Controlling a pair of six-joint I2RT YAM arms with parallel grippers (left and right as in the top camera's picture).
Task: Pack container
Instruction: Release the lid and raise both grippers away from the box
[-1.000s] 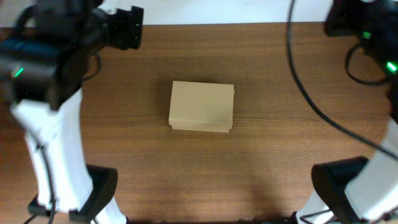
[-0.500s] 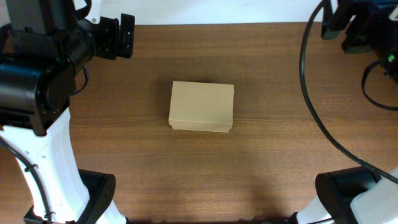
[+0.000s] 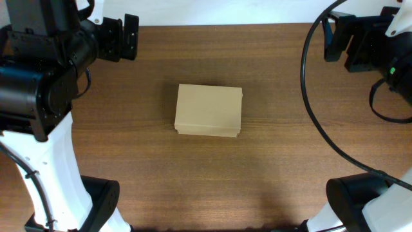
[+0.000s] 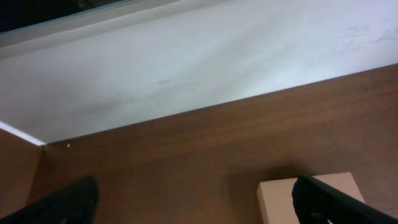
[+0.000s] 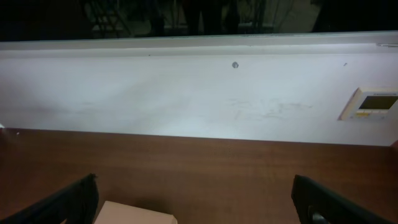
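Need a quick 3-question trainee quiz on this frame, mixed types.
1. True or false: the right hand grips the container.
2. The container is: A) lying near the middle of the table; B) at the left edge; C) held up in the air.
3. Fill in: the left hand and the right hand both stand ___, with nothing between their fingers.
Key: 1 false; 2 A; 3 open.
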